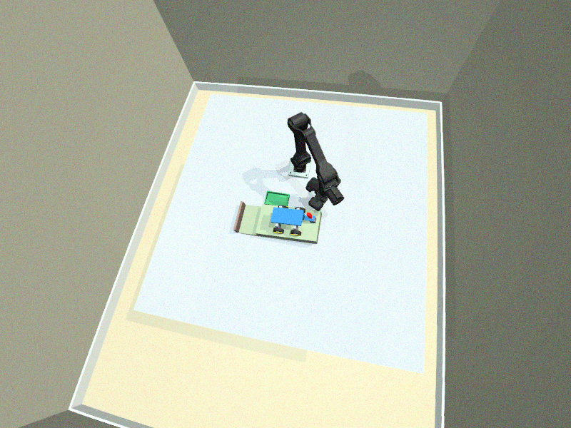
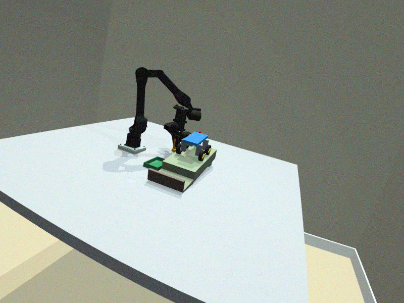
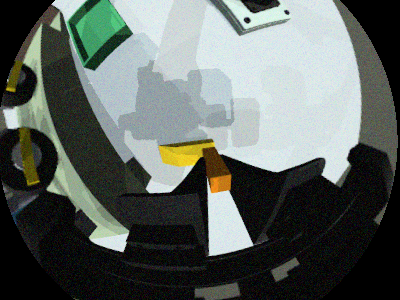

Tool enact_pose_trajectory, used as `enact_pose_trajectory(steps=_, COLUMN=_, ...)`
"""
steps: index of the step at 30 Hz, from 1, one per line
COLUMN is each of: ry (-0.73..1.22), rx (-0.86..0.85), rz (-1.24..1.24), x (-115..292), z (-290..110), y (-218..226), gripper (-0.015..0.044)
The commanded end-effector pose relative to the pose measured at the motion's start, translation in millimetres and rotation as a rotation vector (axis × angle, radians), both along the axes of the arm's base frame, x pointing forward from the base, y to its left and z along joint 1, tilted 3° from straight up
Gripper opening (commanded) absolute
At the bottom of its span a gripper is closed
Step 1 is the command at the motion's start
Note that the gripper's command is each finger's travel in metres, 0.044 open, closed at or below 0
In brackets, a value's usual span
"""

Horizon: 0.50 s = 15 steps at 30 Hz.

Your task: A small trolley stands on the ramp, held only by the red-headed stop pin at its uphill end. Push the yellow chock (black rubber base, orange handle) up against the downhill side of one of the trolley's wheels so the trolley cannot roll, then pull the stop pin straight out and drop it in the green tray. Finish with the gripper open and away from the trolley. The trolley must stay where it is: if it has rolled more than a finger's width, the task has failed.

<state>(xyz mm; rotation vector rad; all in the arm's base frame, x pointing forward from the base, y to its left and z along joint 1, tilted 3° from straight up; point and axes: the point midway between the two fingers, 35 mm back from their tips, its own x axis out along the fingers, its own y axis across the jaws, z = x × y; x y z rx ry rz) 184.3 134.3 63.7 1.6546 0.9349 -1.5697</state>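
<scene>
We note the gripper (image 3: pixel 215 190) clamped on the orange handle (image 3: pixel 216 173) of the yellow chock (image 3: pixel 181 154), which sits on the table beside the ramp (image 2: pixel 188 163), near its uphill end. The trolley (image 2: pixel 195 138) stands on the ramp, red stop pin (image 1: pixel 310 215) in place at its uphill end; the green tray (image 3: pixel 96 28) lies just beside the ramp.

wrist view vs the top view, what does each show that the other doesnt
Only the wrist view shows the gripper shut on the chock's orange handle, with the yellow chock beyond it. Only the top view shows the red-headed stop pin, the trolley's blue deck and the whole ramp. Both show the green tray, trolley wheels and the arm's base plate.
</scene>
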Motion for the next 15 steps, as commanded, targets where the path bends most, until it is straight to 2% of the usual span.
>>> enact_pose_trajectory(steps=1, ry=-0.008, rx=0.003, rz=-0.004, x=-0.1, z=16.2, y=-0.7, gripper=0.0000)
enact_pose_trajectory(steps=15, ry=-0.008, rx=0.002, rz=-0.005, x=-1.6, z=57.6, y=-2.7, gripper=0.0000)
